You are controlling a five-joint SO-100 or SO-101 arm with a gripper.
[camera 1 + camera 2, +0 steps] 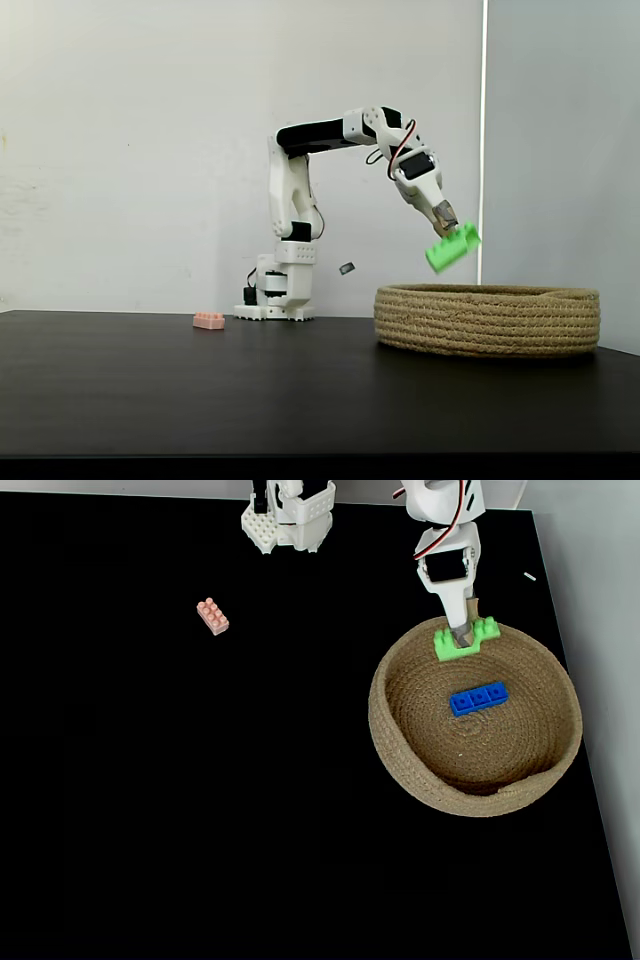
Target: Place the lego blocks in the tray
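Observation:
My gripper (447,229) (462,637) is opening around the bright green arched lego block (452,247) (466,638), which is tilted in the air above the far rim of the tray. The tray (487,319) (400,750) is a wide, shallow coiled rope basket on the right of the table. A long blue lego block (478,698) lies flat inside it. A small pale pink lego block (209,321) (213,616) rests on the black table well to the left of the tray, near the arm's base.
The arm's white base (275,290) (288,520) stands at the back of the black table. The table's right edge (590,780) runs close beside the tray. A small white scrap (529,577) lies on the table at the right.

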